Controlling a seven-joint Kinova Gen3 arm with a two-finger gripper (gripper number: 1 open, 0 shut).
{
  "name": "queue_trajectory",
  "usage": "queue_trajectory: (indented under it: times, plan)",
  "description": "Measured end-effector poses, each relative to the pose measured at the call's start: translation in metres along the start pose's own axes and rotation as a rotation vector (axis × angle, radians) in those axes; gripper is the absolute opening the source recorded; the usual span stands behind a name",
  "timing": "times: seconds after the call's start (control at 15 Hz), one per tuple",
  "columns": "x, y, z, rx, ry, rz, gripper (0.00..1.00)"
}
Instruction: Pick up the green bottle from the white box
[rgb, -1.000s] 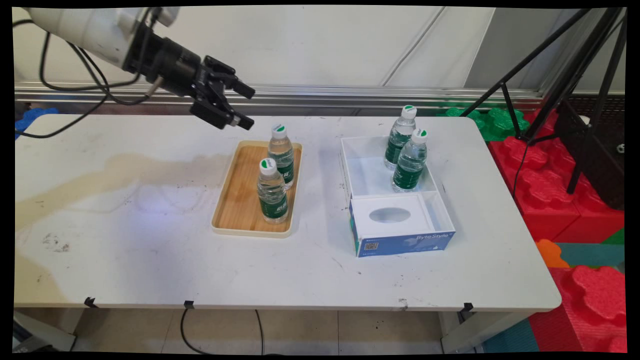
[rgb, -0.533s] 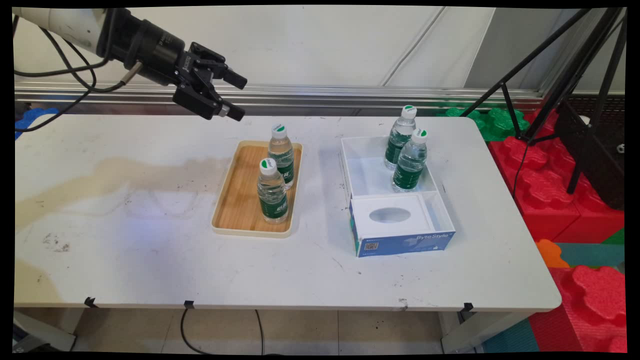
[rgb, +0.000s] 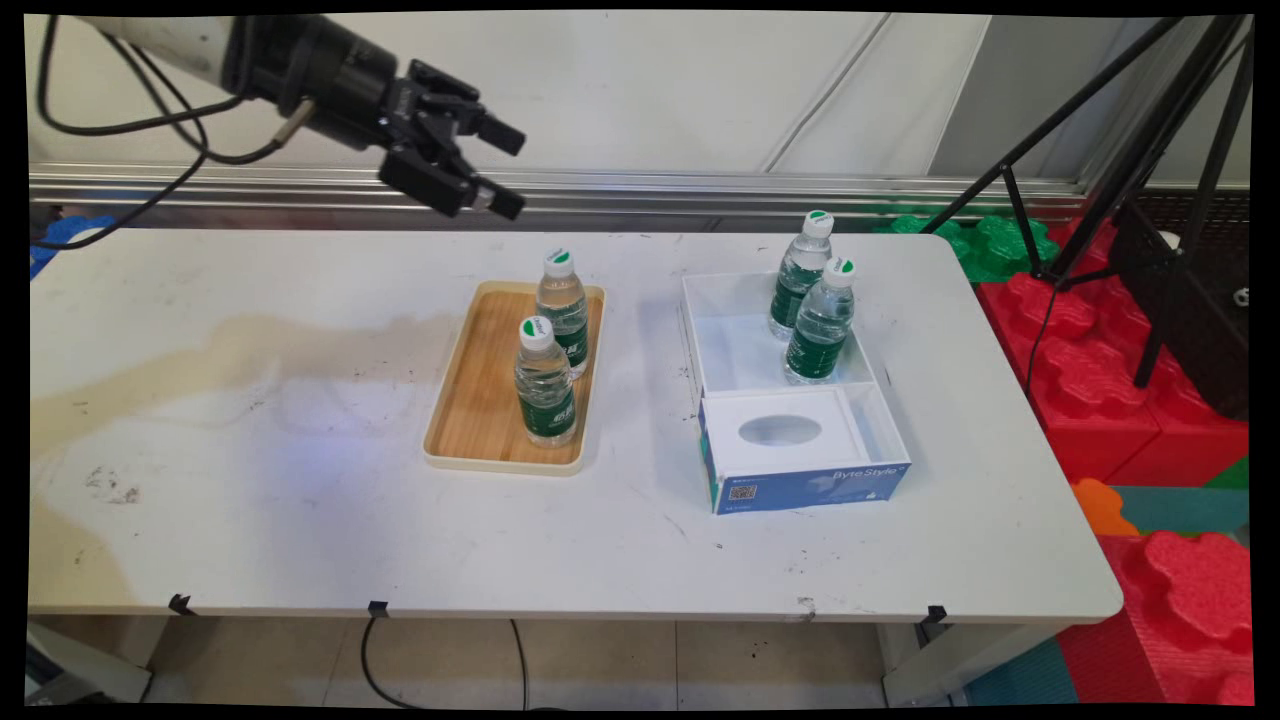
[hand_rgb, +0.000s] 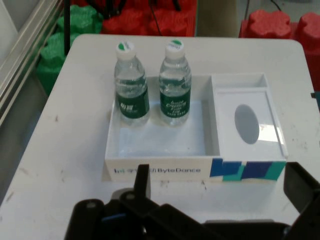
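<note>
My black gripper (rgb: 512, 173) hangs open and empty in the air above the table's far edge, up and to the left of the wooden tray (rgb: 478, 400). Two water bottles with green labels stand on the tray, one at the back (rgb: 562, 305) and one in front (rgb: 545, 385). To the right is a white box with a blue front (rgb: 810, 485), and two more bottles (rgb: 800, 280) (rgb: 820, 325) stand in its far compartment. In the hand view the gripper (hand_rgb: 220, 177) faces this box (hand_rgb: 160, 170) and its two bottles (hand_rgb: 131, 92) (hand_rgb: 175, 87).
The box's near compartment holds a white insert with an oval hole (rgb: 780, 430). A black tripod (rgb: 1130, 150) and red (rgb: 1130, 400) and green foam blocks (rgb: 990, 245) stand off the table's right side. A brownish stain (rgb: 230, 345) marks the table's left part.
The gripper rose from beside the rear tray bottle, first going up and left, then swinging right and a little higher. It stayed open. The bottles, tray and box have not moved.
</note>
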Motion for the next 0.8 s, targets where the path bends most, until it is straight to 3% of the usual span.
queue_trajectory:
  times: [0.4,0.8]
  plan:
    - [0.026,-0.001,0.041,-0.006,0.018,0.027,1.00]
    - [0.046,-0.002,0.108,-0.014,0.015,0.047,1.00]
